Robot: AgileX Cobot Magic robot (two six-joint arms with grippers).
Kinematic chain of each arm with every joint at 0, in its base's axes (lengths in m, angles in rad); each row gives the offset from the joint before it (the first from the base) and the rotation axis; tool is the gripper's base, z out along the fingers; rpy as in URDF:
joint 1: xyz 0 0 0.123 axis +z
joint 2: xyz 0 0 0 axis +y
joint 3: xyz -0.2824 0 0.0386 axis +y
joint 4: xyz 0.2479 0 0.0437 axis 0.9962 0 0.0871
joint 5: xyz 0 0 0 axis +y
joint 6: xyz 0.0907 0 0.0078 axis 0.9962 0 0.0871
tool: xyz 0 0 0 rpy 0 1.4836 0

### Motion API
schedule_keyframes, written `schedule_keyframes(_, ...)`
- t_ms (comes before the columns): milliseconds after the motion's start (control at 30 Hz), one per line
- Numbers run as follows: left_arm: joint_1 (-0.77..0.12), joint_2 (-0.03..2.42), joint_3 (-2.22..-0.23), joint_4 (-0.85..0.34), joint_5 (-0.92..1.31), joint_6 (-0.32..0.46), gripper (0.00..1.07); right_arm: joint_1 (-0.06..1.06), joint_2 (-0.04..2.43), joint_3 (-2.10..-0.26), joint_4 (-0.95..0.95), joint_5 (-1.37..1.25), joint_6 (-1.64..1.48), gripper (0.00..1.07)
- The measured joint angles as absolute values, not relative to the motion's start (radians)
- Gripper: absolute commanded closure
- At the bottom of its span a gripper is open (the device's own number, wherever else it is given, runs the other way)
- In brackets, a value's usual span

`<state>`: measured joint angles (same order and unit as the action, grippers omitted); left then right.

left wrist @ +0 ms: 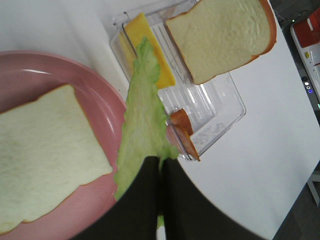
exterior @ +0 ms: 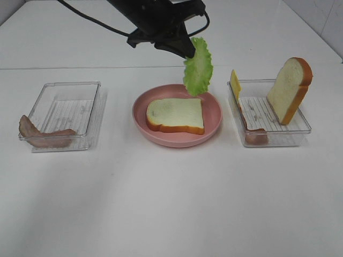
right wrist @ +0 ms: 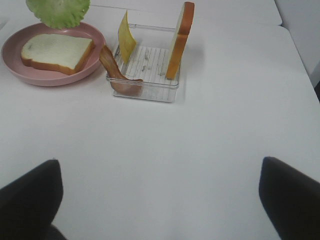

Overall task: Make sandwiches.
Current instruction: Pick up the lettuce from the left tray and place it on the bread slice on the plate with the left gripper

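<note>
Your plate (exterior: 177,141) sits mid-table with one bread slice (exterior: 176,114) flat on it. The lettuce (exterior: 198,67) hangs over its far right rim, pinched in your left gripper (exterior: 189,53). Next, carry it, probably slightly left and nearer, over the bread and release. Your right gripper (right wrist: 160,196) stands wide, empty.

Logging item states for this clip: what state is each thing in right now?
left pincer, shut on lettuce leaf
lettuce leaf, hanging above the pink plate
flat bread slice, lying on pink plate
second bread slice, standing on edge in right tray
cheese slice, upright against right tray's wall
right bacon strip, draped over right tray's edge
left bacon strip, draped along left tray's edge
right pincer, open, empty
</note>
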<state>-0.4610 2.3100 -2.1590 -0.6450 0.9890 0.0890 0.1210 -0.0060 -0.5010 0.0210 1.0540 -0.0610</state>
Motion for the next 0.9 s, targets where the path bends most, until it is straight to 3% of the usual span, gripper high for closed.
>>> schedule_keyframes(400, -0.488, 2.405, -2.159, -0.671, 0.965, 0.088, 1.07, 0.121, -0.006, -0.501, 0.021, 1.054, -0.061, 0.09)
schedule_keyframes(733, -0.486, 2.447, -2.159, -0.565, 0.988, 0.073, 1.07, 0.121, -0.006, -0.501, 0.021, 1.054, -0.061, 0.09)
schedule_keyframes(900, -0.486, 2.451, -2.159, -0.451, 0.991, 0.000, 1.07, 0.121, -0.006, -0.501, 0.021, 1.054, -0.061, 0.09)
